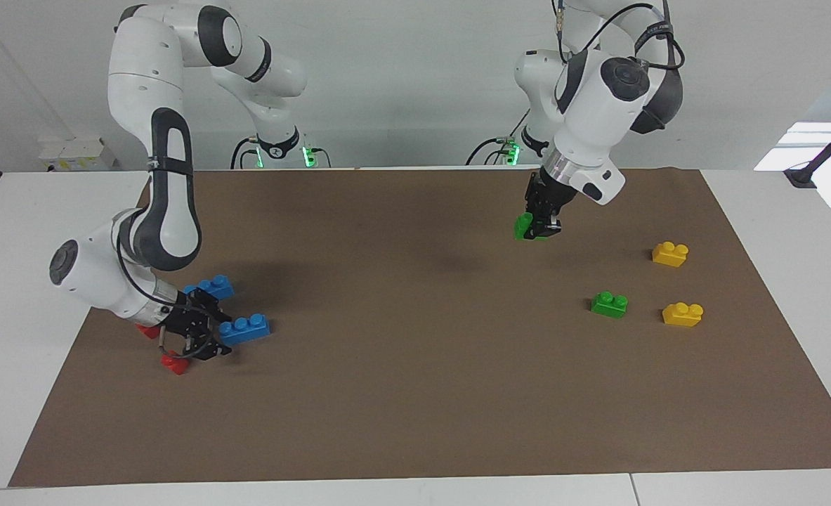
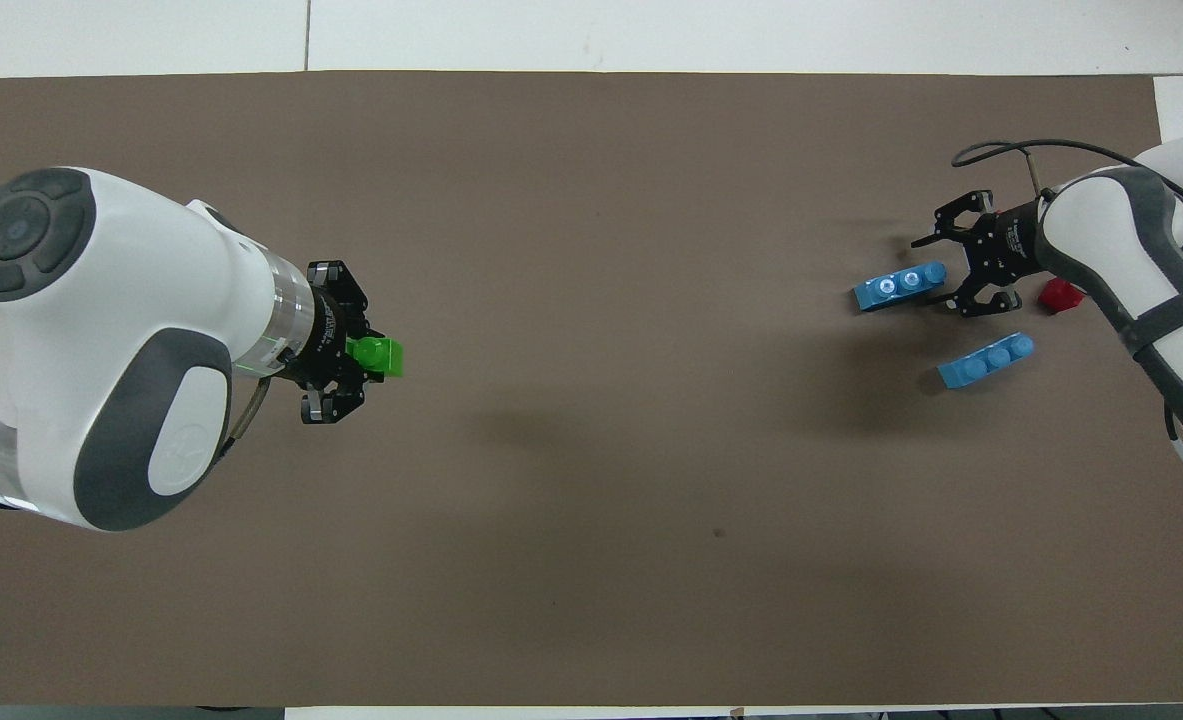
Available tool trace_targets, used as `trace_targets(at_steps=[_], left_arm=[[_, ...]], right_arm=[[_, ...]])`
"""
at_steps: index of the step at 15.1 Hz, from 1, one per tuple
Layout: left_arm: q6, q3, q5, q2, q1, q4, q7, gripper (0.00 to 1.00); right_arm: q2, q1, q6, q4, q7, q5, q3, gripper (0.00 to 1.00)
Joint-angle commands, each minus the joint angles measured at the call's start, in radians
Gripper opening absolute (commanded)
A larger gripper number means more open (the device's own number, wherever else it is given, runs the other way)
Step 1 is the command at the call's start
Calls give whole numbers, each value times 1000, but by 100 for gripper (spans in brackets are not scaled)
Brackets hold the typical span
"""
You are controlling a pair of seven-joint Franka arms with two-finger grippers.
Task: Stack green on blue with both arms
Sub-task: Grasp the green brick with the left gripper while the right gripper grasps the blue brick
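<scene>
Scene: two white robot arms work over a counter (image 1: 415, 422) covered by a brown mat.
Left gripper (image 1: 543, 226): raised in the air over the mat's middle stretch toward the left arm's end, fingers clenched on a green brick (image 1: 524, 227); from overhead the brick (image 2: 376, 356) juts out past the fingers.
Right gripper (image 1: 201, 329): low at the right arm's end, between two blue bricks; whether its fingers have closed on anything I cannot tell.
Blue bricks: one (image 1: 244, 329) just beside the right gripper's tips, the other (image 1: 213, 287) nearer to the robots.
Also on the mat: a second green brick (image 1: 610, 303), two yellow bricks (image 1: 670, 253), small red bricks (image 1: 174, 362).
Step in hand: judged, green is picked and being carried; blue is being grasped.
Next move calls for: a firm hold on a blue brick, then bringing studs and underside into line before pressing together.
</scene>
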Motion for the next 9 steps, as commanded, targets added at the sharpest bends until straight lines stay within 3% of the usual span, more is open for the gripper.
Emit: trace_targets(at_steps=[1,3,9], left_arm=[[27,12,-9,5,-35,2,-57,0],[27,11,-9,5,-36,2,-75,0],[22,-11,-18,8,-36,42,-121,0]], right_arm=[[-15,-9,27,-27,-49,33,6,27],[-18,-8,27,-28,-139,28,5,0],[-23,-9,22,-29,-211,31,5,0]])
